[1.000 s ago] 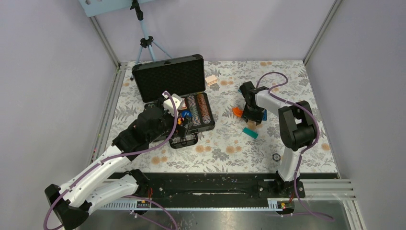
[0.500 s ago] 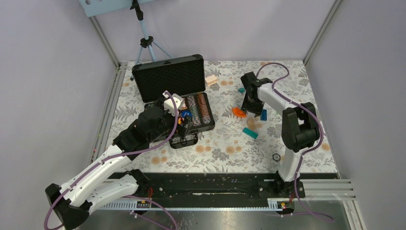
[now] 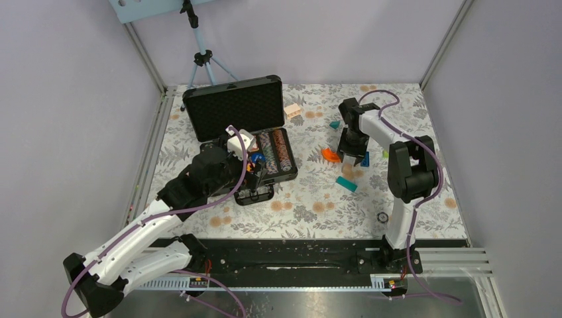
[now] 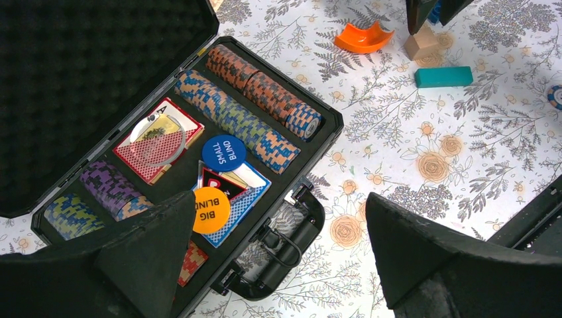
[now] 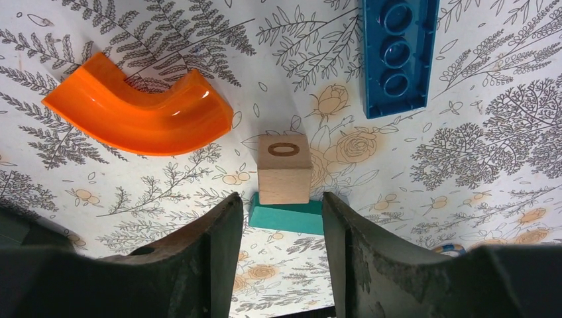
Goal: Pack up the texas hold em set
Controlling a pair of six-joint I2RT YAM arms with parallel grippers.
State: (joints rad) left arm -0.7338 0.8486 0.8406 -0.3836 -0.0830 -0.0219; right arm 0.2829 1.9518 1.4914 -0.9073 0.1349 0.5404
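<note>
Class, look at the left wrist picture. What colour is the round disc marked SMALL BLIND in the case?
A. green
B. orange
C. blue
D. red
C: the SMALL BLIND disc is blue; the orange disc near it reads BIG BLIND, and both lie in the open case.

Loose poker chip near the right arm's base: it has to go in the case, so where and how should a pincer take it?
Grip the loose poker chip by its rim, pinching opposite edges, coming straight down from above. It appears to lie flat on the tablecloth with bare cloth all round, so probably only the thin edge offers a hold.
</note>
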